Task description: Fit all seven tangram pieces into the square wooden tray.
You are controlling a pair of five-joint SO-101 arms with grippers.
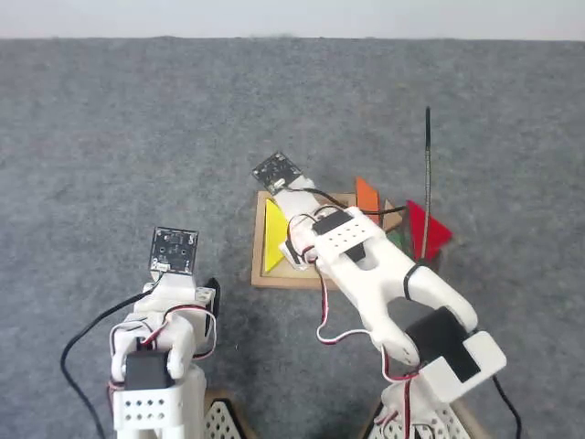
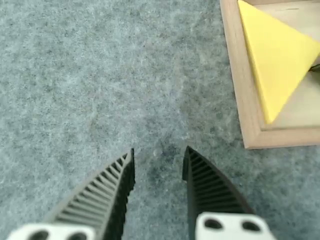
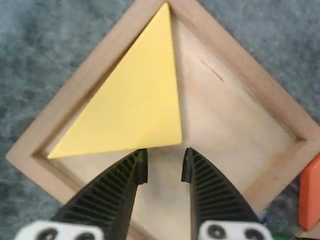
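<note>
Right gripper (image 3: 164,167) hangs low over the wooden tray (image 3: 250,70), jaws a narrow gap apart, nothing between them. Its tips are just beside the right-angle corner of the yellow triangle (image 3: 135,105).

The yellow triangle lies flat inside the tray, long side along one wall (the wall facing the left arm, going by the high view) and its point aimed at the tray centre. The rest of the tray floor in the right wrist view is bare wood, so there's plenty of room to seat more.

Loose pieces: orange piece (image 1: 366,197), red triangle (image 1: 430,229) and green piece (image 1: 398,240) are bunched on the carpet just past the tray's far-right side. The orange piece is touching or nearly touching the rim; can't tell which. The right arm is clearly nearer, so the next pick is probably its job.

Left gripper (image 2: 157,160) is over bare carpet with its jaws apart and empty. The tray corner is near, but the whole tray sits between it and the loose pieces.

The red and green pieces overlap or abut, so finger room there is tight. The orange piece's outer side looks freer.
</note>
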